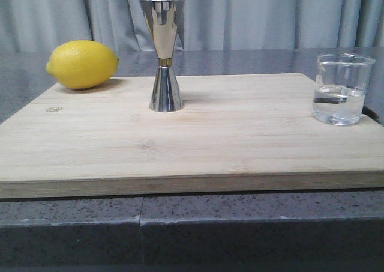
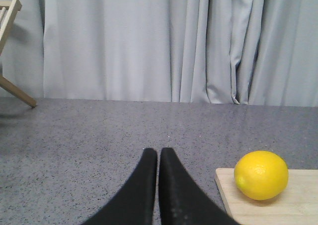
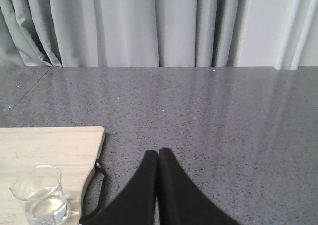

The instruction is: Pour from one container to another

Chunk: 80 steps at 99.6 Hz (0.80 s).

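Bench: dark grey speckled stone, a seam running front to back near the middle of its front edge. Pale grey curtain hangs in folds along the whole back.

A light wooden board lies on the bench and fills most of the front view. On it, left to right:
- lemon at the far left corner, lying on its side;
- jigger upright near the back edge, left of centre, gold band at the waist;
- beaker upright by the right edge, part-filled with clear liquid (well apart from the jigger).

Left wrist view: left fingers pressed together, holding nothing, over bare bench beside the board's corner. A wooden frame shows at the edge against the curtain.

Right wrist view: right fingers pressed together, holding nothing, over bare bench just off the board's right edge. A dark cord loops off the board's edge near the beaker.
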{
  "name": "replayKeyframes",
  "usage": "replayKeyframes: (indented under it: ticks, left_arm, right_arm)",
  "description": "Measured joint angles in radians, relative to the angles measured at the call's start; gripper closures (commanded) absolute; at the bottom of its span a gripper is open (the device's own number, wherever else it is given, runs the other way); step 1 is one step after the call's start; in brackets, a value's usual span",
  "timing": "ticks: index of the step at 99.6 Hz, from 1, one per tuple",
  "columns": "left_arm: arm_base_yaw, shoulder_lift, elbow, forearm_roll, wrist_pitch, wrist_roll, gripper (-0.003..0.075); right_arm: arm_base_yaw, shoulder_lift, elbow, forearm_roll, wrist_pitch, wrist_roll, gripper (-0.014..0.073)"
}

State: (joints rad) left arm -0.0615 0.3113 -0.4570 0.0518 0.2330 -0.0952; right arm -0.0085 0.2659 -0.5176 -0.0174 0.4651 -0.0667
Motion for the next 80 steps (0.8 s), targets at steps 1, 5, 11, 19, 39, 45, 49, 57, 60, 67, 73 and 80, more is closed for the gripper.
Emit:
replayKeyframes:
  ticks: [1, 5, 11, 19, 39, 45, 49, 57, 60, 67, 73, 80]
  left_arm:
    - [0.0, 0.002, 0.0, 0.0, 0.0, 0.0, 0.0739]
    - [0.0, 0.012, -0.001, 0.0, -0.007, 0.0, 0.0739]
    - [0.0, 0.017, -0.001, 0.0, -0.011, 0.0, 0.0739]
    - [0.0, 0.019, -0.001, 0.0, -0.012, 0.0, 0.0739]
    - [0.0, 0.019, -0.001, 0.0, -0.016, 0.0, 0.0739]
    - [0.0, 0.019, -0.001, 0.0, -0.016, 0.0, 0.0739]
    - [0.0, 0.019, -0.001, 0.0, -0.017, 0.0, 0.0739]
    - [0.0, 0.019, -0.001, 0.0, -0.017, 0.0, 0.0739]
    - [0.0, 0.019, -0.001, 0.0, -0.017, 0.0, 0.0739]
    - [0.0, 0.019, -0.001, 0.0, -0.017, 0.0, 0.0739]
    - [0.0, 0.019, -0.001, 0.0, -0.017, 0.0, 0.0734]
    - [0.0, 0.019, -0.001, 0.0, -0.017, 0.0, 0.0677]
  right_arm:
    - [0.0, -0.001, -0.001, 0.0, 0.0, 0.0, 0.0657]
    - [0.0, 0.004, -0.003, 0.0, 0.0, 0.0, 0.0657]
    - [0.0, 0.007, -0.003, -0.002, 0.0, 0.0, 0.0657]
    - [0.0, 0.007, -0.003, -0.003, 0.0, 0.0, 0.0657]
    - [0.0, 0.007, -0.003, -0.003, 0.0, 0.0, 0.0657]
    - [0.0, 0.007, -0.003, -0.003, 0.0, -0.002, 0.0657]
    - [0.0, 0.007, -0.003, -0.003, 0.0, -0.002, 0.0657]
    - [0.0, 0.007, -0.003, -0.003, 0.0, -0.004, 0.0657]
    - [0.0, 0.007, -0.003, -0.003, 0.0, -0.003, 0.0657]
    - [0.0, 0.007, -0.003, -0.003, 0.0, -0.003, 0.0657]
    - [0.0, 0.007, -0.003, -0.003, 0.0, -0.003, 0.0648]
    - [0.0, 0.007, -0.003, -0.003, 0.0, 0.01, 0.0578]
